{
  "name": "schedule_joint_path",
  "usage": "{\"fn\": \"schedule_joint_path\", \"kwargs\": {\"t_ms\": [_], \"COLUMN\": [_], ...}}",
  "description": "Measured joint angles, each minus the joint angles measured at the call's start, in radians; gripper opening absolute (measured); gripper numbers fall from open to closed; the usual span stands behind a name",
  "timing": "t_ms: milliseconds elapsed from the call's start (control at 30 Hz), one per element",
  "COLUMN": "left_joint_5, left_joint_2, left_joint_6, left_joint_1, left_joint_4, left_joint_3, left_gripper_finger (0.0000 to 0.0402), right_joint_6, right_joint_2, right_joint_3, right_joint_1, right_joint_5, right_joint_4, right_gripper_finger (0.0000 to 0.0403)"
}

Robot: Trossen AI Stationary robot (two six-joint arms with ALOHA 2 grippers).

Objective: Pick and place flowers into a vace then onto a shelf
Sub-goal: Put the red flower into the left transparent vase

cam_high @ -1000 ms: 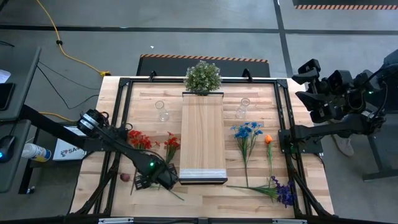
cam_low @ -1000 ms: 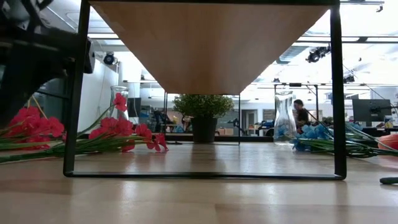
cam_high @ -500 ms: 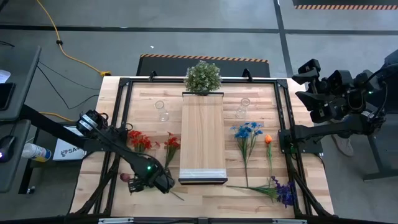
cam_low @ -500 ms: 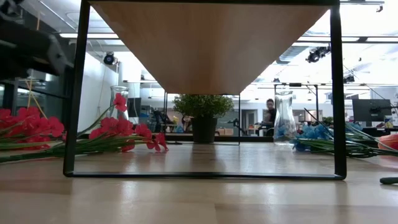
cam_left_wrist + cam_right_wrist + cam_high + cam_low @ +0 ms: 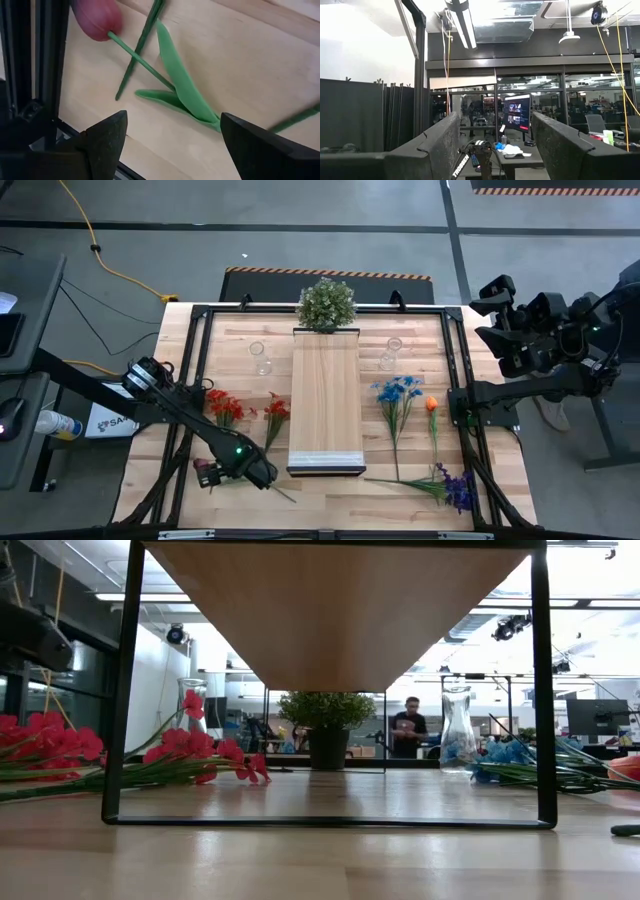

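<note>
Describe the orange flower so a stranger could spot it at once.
Start at the shelf, the long raised plank down the table's middle. On the side away from the left gripper, flowers lie on the slats; the orange flower lies between the blue blooms and the table's frame, the only orange one.

Two glass vases flank the 12 o'clock end of one shelf; one potted plant sits there. Flowers — two red clusters, one blue, one orange, one purple, one dark red tulip.
</note>
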Motion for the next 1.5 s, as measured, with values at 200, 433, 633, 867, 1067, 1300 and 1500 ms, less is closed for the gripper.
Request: {"fn": "schedule_joint_path", "kwargs": {"t_ms": [200,433,633,867,1067,1300,1500], "left_joint_5": [0.028,0.055,0.066,0.076,0.081,0.063,0.03], "left_joint_2": [0.074,0.137,0.143,0.139,0.14,0.149,0.15], "left_joint_6": [0.0,-0.002,0.001,0.003,0.001,0.0,0.005], "left_joint_1": [0.001,0.009,0.027,0.027,0.036,0.035,0.035], "left_joint_4": [0.037,0.066,0.052,0.114,0.116,0.121,0.128], "left_joint_3": [-0.001,0.003,0.003,-0.053,-0.062,-0.062,-0.062], "left_gripper_finger": [0.0351,0.0351,0.0351,0.0351,0.035,0.0298,0.0234], "right_joint_6": [0.0,0.0,0.001,0.001,0.001,0.001,0.001], "right_joint_2": [0.0,0.0,0.0,0.0,0.0,0.0,0.0], "right_joint_3": [0.0,0.0,0.0,0.0,0.0,0.0,0.0], "right_joint_1": [0.0,0.0,0.0,0.0,0.0,0.0,0.0], "right_joint_5": [0.0,0.0,-0.007,-0.041,-0.037,-0.037,-0.037], "right_joint_4": [0.0,0.035,0.052,0.052,0.06,0.064,0.064], "right_gripper_finger": [0.0236,0.0236,0.0236,0.0236,0.0236,0.0236,0.0236]}}
